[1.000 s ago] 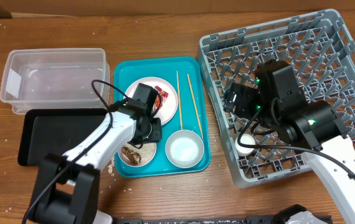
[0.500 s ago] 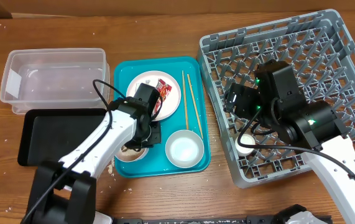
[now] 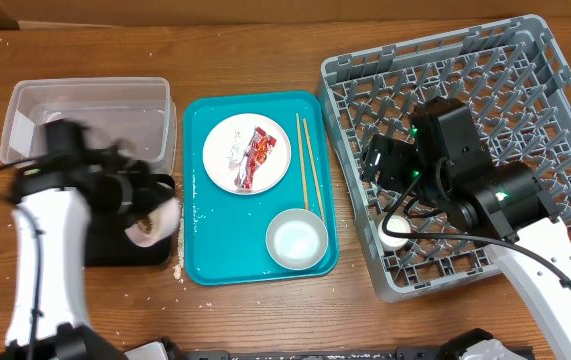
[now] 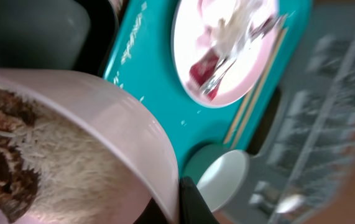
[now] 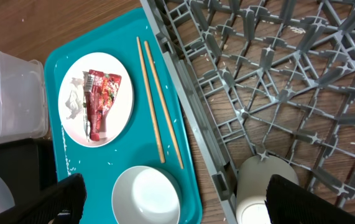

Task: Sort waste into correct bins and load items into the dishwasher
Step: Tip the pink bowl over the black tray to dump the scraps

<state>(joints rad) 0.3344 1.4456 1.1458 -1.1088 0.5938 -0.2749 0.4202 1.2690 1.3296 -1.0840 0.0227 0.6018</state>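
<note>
My left gripper (image 3: 130, 195) is shut on the rim of the small pink dish (image 3: 153, 225) and holds it tilted over the black tray (image 3: 115, 250). In the left wrist view the dish (image 4: 102, 124) holds brown scraps and rice (image 4: 9, 162). The large white plate (image 3: 246, 153) carries the red wrapper (image 3: 258, 157) and the white tissue (image 3: 232, 150). The chopsticks (image 3: 307, 165) and the grey-white bowl (image 3: 296, 240) lie on the teal tray (image 3: 205, 262). My right gripper (image 3: 377, 160) is open and empty over the dish rack's (image 3: 565, 120) left wall. The white cup (image 5: 264, 186) lies in the rack.
The clear tub (image 3: 85, 120) stands behind the black tray at the left. Rice grains are scattered on the teal tray and on the table by its left edge. The rack fills the right side of the table.
My left arm has lifted the small pink dish off the teal tray and swung it left to over the black tray. The right arm has not moved.
</note>
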